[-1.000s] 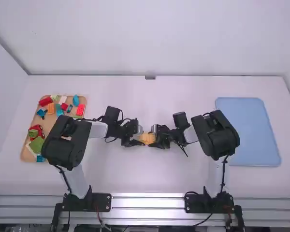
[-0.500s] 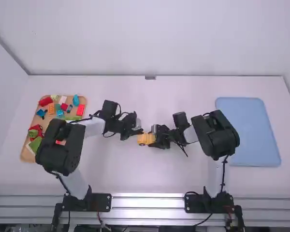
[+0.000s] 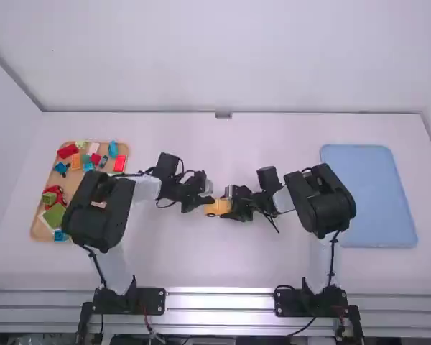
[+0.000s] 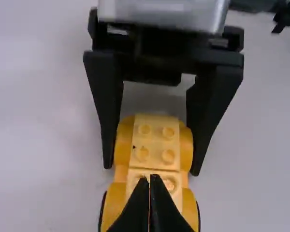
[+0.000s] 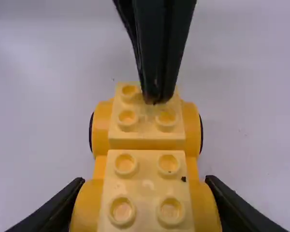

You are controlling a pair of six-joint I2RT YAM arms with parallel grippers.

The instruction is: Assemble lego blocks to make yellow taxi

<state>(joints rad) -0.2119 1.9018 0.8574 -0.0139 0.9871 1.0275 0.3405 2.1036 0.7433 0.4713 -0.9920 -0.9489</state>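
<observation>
High view: the yellow car [image 3: 218,208] lies lengthwise, left to right.

No readable writing
No text, label, brand, number or sign can be made out in the high view or in either wrist view.

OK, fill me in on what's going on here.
The robot's right hand grips a yellow toy car by its sides. Its left hand, fingers closed, points down at the studs on the car's other end; whether it touches them, I can't tell. More blocks lie in the tray at the left.
</observation>
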